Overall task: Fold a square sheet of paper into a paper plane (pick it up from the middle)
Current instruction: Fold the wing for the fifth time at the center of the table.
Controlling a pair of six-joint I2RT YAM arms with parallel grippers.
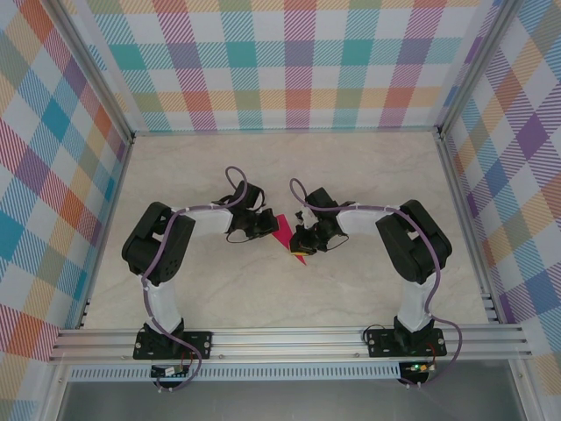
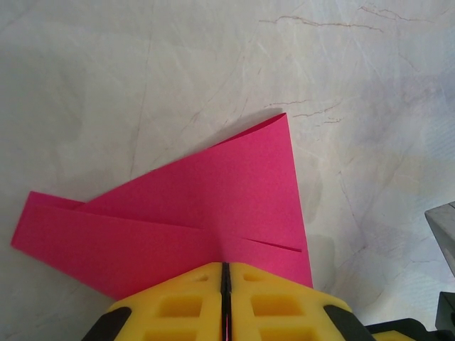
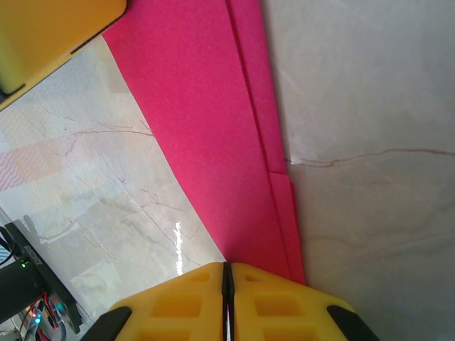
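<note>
From above, my left gripper (image 1: 254, 230) and my right gripper (image 1: 304, 242) meet at the middle of the pale marbled table (image 1: 219, 289), both arms bent inward. Between them lies the thin magenta-pink sheet of paper (image 1: 283, 231), folded into a narrow pointed wedge. Its tip points toward the near edge, just beside my right gripper.

On my left wrist camera, my left gripper (image 2: 225, 266) has its yellow pads pressed together. A thin pink line shows in the seam between them, so I am pinching the sheet of paper (image 2: 213, 206). It fans away from my fingers in overlapping layers. One sharp corner points up and to the right, and a long strip reaches left across the table (image 2: 106, 85).

On my right wrist camera, my right gripper (image 3: 226, 266) also has its yellow pads closed tight. The sheet of paper (image 3: 206, 121) runs as a long layered band from the top of the view down to my right-hand pad and slips behind it. I cannot tell whether any of it is caught in the seam. A yellow finger of my left gripper (image 3: 50, 35) sits at the upper left, against the paper's far end.
</note>
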